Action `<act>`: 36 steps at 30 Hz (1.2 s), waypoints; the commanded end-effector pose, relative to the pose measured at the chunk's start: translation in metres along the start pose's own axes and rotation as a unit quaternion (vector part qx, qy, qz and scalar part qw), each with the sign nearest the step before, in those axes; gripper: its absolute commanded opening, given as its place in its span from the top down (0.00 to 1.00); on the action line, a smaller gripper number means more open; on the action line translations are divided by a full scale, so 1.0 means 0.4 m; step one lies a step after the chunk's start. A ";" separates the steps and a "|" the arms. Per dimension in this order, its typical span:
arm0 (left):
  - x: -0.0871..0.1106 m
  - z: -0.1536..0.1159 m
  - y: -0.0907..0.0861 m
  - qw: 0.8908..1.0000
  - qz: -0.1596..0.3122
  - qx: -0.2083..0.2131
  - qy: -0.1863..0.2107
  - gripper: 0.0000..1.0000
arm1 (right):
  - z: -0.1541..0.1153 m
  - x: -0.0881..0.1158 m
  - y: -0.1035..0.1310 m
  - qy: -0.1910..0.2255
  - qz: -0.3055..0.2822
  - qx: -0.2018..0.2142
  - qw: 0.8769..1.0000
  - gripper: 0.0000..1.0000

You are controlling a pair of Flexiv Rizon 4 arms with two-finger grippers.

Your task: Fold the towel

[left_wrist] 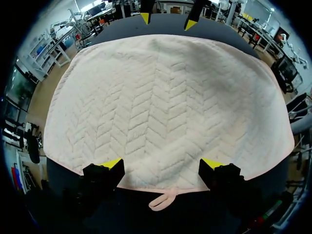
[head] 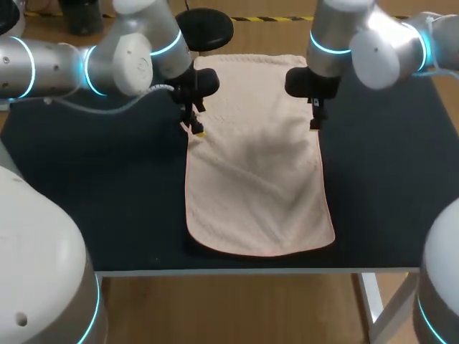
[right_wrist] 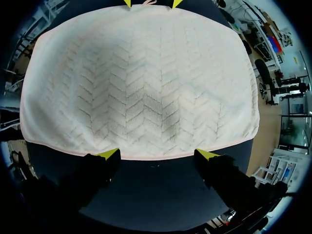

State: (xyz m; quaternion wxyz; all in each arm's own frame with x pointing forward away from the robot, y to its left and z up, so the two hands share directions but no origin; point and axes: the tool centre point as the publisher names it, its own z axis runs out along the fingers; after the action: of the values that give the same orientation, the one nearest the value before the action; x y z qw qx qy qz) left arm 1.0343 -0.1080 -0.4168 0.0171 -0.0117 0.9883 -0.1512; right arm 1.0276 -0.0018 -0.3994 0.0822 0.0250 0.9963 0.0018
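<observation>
The pale pink towel (head: 258, 165) is lying flat and unfolded mid-table, its long edges running 12 to 6 o'clock. My left gripper (head: 193, 129) is sitting over its 10 o'clock edge, fingers spread wide and gripping nothing, with the towel's small loop (left_wrist: 163, 200) showing between them. My right gripper (head: 314, 123) is at 2 o'clock, equally wide and empty. Bare dark table (head: 93, 201) is flanking both long edges.

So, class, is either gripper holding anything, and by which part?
Nothing is held: left gripper and right gripper stand open at opposite edges of the towel.
</observation>
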 end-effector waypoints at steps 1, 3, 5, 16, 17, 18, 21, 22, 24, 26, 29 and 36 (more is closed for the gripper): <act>-0.010 0.010 0.000 1.000 -0.001 -0.002 0.003 0.00 | 0.024 -0.003 0.000 0.006 0.005 -0.001 1.000 0.00; -0.011 0.011 0.001 1.000 -0.002 -0.003 0.004 0.00 | 0.036 -0.002 -0.002 0.009 0.008 -0.003 1.000 0.00; -0.011 0.014 0.003 1.000 -0.003 -0.004 0.005 0.00 | 0.041 -0.002 -0.003 0.010 0.010 -0.003 1.000 0.00; -0.012 0.015 0.008 1.000 0.002 -0.010 0.012 0.00 | 0.091 -0.010 -0.009 0.012 0.022 -0.001 1.000 0.00; -0.012 0.015 0.008 1.000 0.003 -0.010 0.012 0.00 | 0.094 -0.012 -0.010 0.011 0.024 -0.001 1.000 0.00; -0.013 0.014 0.008 1.000 0.003 -0.010 0.012 0.00 | 0.096 -0.013 -0.010 0.011 0.025 -0.002 1.000 0.00; -0.013 0.015 0.009 1.000 0.004 -0.010 0.013 0.00 | 0.098 -0.014 -0.009 0.011 0.024 -0.002 1.000 0.00; -0.013 0.015 0.009 1.000 0.006 -0.010 0.015 0.00 | 0.100 -0.014 -0.009 0.012 0.022 -0.001 1.000 0.00; -0.008 0.019 0.008 1.000 0.007 -0.010 0.017 0.00 | 0.104 -0.013 -0.011 0.013 0.020 -0.001 1.000 0.00; -0.001 0.023 0.008 1.000 0.008 -0.010 0.020 0.00 | 0.107 -0.010 -0.012 0.015 0.018 0.001 1.000 0.00; 0.007 0.032 0.011 1.000 0.007 -0.009 0.026 0.00 | 0.113 -0.005 -0.013 0.019 0.015 0.002 1.000 0.00; 0.016 0.041 0.012 0.999 0.007 -0.012 0.030 0.00 | 0.124 0.001 -0.013 0.025 0.008 0.005 1.000 0.00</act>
State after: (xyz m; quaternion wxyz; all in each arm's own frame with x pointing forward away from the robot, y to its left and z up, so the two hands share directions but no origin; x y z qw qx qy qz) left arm 1.0262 -0.1076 -0.4316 -0.0093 -0.0004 0.9901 -0.1400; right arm 1.0332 -0.0071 -0.4422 0.0596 0.0347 0.9976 0.0013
